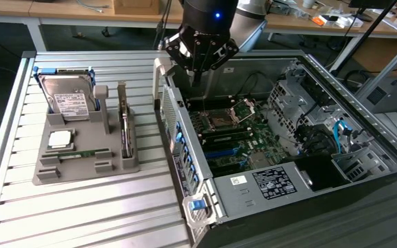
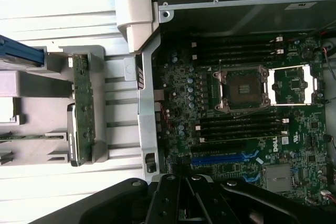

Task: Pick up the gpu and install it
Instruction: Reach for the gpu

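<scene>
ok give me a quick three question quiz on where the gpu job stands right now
1. True or false: the gpu is already seated in the case.
2. The gripper, above the case, is: A open; B shut on the gpu; C shut, holding nothing.
3. Fill in: the gpu stands on edge in the grey ___, to the exterior view's right of the hard drive.

Key: 1 false; 2 C; 3 holder.
</scene>
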Tool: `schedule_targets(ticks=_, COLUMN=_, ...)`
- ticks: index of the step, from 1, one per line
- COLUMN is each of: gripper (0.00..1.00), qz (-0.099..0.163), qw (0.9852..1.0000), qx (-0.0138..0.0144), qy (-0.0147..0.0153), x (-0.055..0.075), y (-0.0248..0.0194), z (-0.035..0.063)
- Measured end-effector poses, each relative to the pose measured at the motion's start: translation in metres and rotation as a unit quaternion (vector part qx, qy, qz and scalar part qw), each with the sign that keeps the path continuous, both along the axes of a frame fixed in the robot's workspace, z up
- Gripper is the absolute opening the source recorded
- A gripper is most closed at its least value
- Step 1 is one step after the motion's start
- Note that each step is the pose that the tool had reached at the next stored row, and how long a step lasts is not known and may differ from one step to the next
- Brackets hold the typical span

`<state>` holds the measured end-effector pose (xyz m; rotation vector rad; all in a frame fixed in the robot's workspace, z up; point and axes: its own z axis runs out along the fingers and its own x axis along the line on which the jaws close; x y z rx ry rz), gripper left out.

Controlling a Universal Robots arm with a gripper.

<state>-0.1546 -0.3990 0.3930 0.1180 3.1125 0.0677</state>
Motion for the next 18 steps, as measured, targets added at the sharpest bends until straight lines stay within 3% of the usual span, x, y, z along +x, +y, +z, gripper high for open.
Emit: schedule_targets(ticks=18, gripper=0.11, qz=0.000, qw=1.0000, qx=0.0000, qy=0.0000, x=-0.0051, y=0.0000, z=0.0000)
